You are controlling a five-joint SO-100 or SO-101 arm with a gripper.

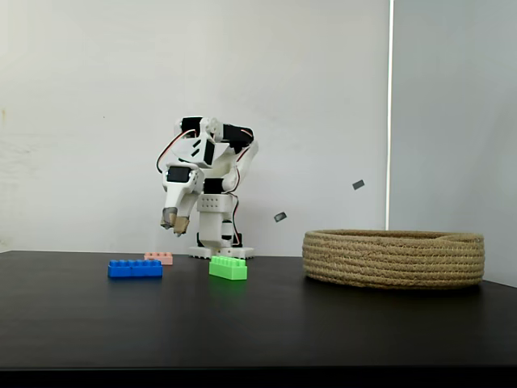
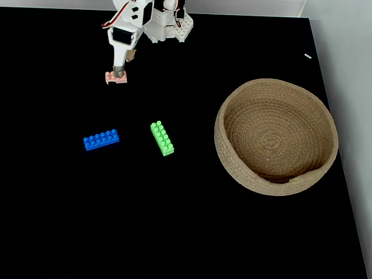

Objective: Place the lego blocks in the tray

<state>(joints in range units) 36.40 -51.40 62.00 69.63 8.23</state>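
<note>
A small pale pink lego block (image 2: 115,77) lies near the arm's base, also seen in the side fixed view (image 1: 158,258). My gripper (image 1: 174,221) hangs just above it, fingers pointing down and a little apart, holding nothing; from above the gripper (image 2: 125,64) sits over the pink block's far edge. The long blue block (image 2: 101,140) and the green block (image 2: 162,138) lie on the black table, closer to the front. In the side view the blue block (image 1: 135,268) is left of the green one (image 1: 229,267). The tray (image 2: 232,110), a round rope basket, stands to the right and is empty (image 1: 393,257).
The arm's white base (image 2: 168,26) stands at the table's far edge. The black table (image 2: 174,221) ends just right of the basket. A white wall (image 1: 323,97) rises behind the arm.
</note>
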